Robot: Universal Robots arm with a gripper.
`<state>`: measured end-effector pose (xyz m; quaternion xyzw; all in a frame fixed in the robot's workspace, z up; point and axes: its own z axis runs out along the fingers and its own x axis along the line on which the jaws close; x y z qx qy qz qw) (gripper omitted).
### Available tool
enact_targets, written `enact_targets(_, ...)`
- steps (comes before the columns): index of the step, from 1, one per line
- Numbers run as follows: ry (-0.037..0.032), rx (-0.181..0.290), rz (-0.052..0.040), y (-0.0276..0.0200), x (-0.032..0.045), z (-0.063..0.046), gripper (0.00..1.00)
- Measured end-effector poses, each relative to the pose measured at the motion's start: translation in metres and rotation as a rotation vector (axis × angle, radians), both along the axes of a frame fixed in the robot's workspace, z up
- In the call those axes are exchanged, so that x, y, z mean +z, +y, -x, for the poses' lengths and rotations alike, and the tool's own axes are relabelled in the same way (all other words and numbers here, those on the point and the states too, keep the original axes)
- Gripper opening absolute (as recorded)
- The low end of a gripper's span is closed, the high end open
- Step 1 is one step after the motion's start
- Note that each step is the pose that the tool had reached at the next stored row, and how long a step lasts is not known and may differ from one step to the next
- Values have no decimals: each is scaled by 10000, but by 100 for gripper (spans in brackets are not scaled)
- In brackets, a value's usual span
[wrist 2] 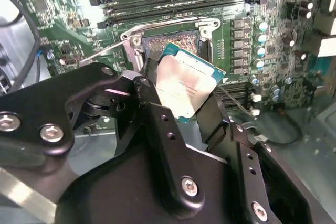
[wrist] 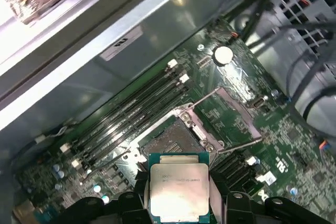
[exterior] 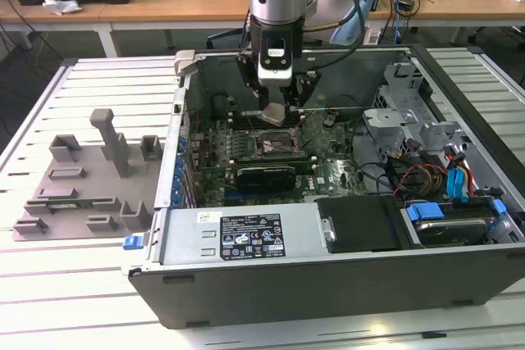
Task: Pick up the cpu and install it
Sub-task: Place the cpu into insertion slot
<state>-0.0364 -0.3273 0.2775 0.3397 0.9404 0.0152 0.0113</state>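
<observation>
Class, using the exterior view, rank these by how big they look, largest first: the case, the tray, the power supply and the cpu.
1. case, clearly largest
2. tray
3. power supply; it spans about as much as the tray, so this pair is unsure
4. cpu, clearly smallest

The cpu [wrist: 178, 190] is a flat square chip — silvery top, green rim. It hangs tilted above the socket [wrist: 167, 142].

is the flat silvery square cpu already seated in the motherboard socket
No, the silvery-topped square cpu is clamped in the black gripper, apart from the open metal-framed socket, whose contact bed lies bare.
</observation>
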Motion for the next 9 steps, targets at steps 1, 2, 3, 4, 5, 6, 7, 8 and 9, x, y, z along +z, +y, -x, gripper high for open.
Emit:
enact_targets(1,0,-377,-1,0,-1,0,54)
enact_targets(2,0,-779,-1,0,-1,0,54)
enact_targets(3,0,-1079,0,0,-1,0,54)
enact_targets(4,0,-1484,0,0,-2,0,54)
enact_targets(5,0,-1658,-1,0,-2,0,54)
enact_targets(6,0,-1832,-1,0,-2,0,54)
enact_targets(7,0,-2104,0,0,-2,0,54)
enact_targets(8,0,-2375,0,0,-3,0,54)
enact_targets(9,0,-2746,0,0,-3,0,54)
